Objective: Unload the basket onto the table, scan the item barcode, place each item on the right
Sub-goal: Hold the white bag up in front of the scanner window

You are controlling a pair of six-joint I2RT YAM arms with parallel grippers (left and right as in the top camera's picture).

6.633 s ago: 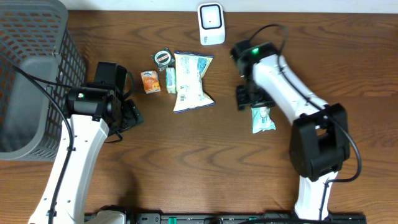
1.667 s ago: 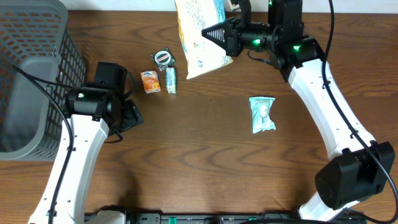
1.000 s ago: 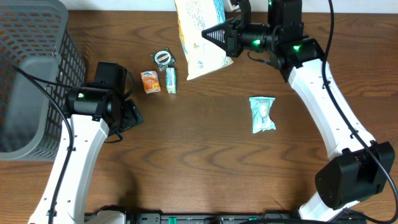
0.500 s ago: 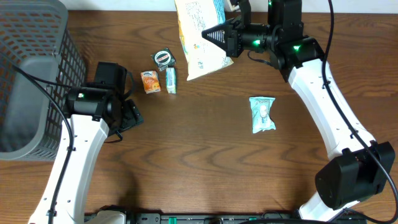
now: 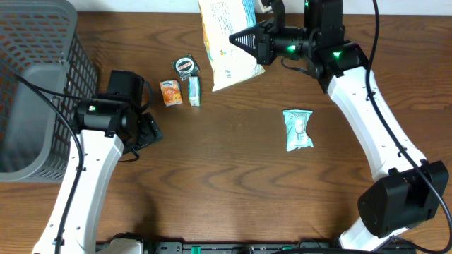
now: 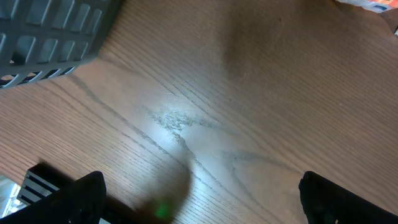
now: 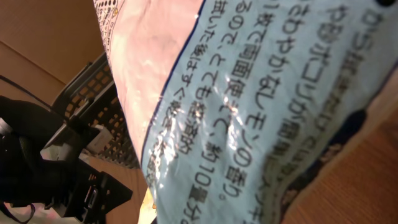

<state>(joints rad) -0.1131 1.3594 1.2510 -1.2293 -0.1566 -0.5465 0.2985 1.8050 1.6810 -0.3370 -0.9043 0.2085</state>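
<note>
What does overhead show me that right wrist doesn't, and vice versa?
Only overhead: the right gripper shut on the bag of cleaning wipes, held above the table, plus the teal packet and orange packet lying on it. Only right wrist: the bag's printed text up close, with no barcode in that frame. Both: the bag of cleaning wipes and the grey basket.

Overhead looks straight down on the worktop [image 5: 233, 190]; left wrist looks down on it from above, beside the basket [image 6: 50, 31]; right wrist crowds the bag [image 7: 249, 112].
</note>
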